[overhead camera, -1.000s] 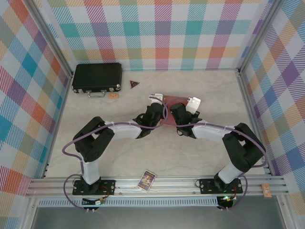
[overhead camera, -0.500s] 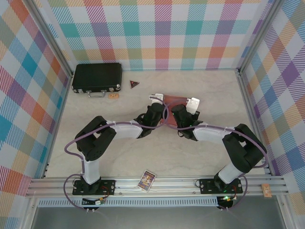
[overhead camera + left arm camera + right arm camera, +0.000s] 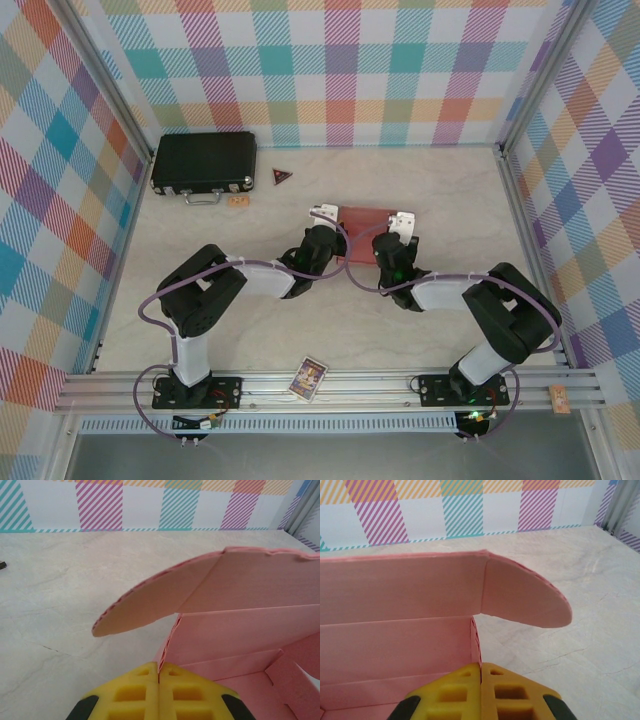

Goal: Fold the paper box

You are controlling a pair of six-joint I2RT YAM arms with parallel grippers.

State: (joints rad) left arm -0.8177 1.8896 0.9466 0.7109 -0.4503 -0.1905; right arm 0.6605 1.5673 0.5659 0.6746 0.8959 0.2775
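Left gripper (image 3: 159, 674): yellow pads pressed together, pinching the top edge of the paper box (image 3: 235, 630) end wall. The card edge runs straight into the pad seam.
- Right of these jaws: the box interior, with a pink floor and a folded-in tab (image 3: 295, 675) at the far low corner.
- Ahead: the back wall, then the lid panel (image 3: 260, 580) rising from it.
- Ahead-left: the left ear flap (image 3: 150, 602), rounded, sticking out past the end wall over the table (image 3: 60, 605). Can't tell whether it touches the surface.
- Left of the jaws: bare table out to the plaid wall (image 3: 100, 505).

Right gripper (image 3: 480, 674): same state, pads clamped on the opposite end wall.
- Left of these jaws: the interior and the upright lid.
- Ahead-right: the right ear flap (image 3: 525, 597), rounded and cantilevered outward.
- Right of the jaws: open marbled table.

From the top camera, the box sits mid-table, spanning the gap between the two jaw sets. Both arms reach in from the near side.

Further out:
- The black case (image 3: 203, 163) is well apart, ahead-left of the left jaws near the back-left corner. Its lid is shut, so the contents are hidden.
- A tan tag (image 3: 238, 201) lies just in front of the case.
- A dark triangle piece (image 3: 283, 177) lies between the case and the left jaws.
- A picture card (image 3: 309, 378) sits on the near rail (image 3: 400, 385), between the arm bases.
- Ahead of both jaws the table is open to the back wall.
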